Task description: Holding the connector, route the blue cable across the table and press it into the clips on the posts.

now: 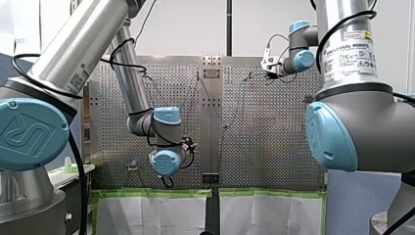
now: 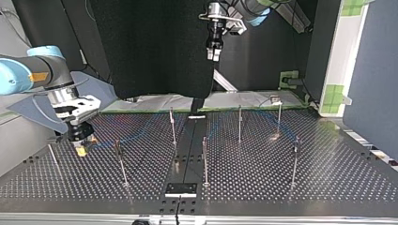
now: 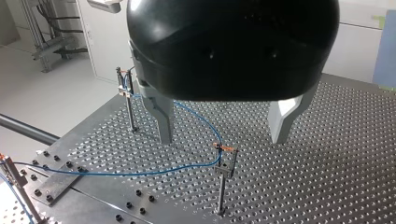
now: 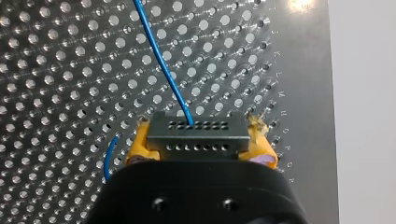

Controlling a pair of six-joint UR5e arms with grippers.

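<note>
Top view, left side: the right gripper (image 2: 81, 146) is low over the perforated surface (image 2: 263, 185), clenched on the connector (image 4: 196, 137) between its yellow pads (image 4: 137, 147). The blue cable (image 4: 161, 60) exits the connector's face and runs off ahead of it. 2 posts flank the gripper: a thin post (image 2: 51, 157) just beside it, and a second post (image 2: 120, 159) near it toward the middle. My read is that the second post is the next seat. Keep the cable lightly taut, bring it over the clip, press straight down, no side yank. Further right, the cable looks caught in the near clip (image 3: 226, 151) and the far clip (image 3: 123, 86), so overtension could pop them. The left gripper (image 3: 222, 140) is released, holding nothing, above that span.
</note>
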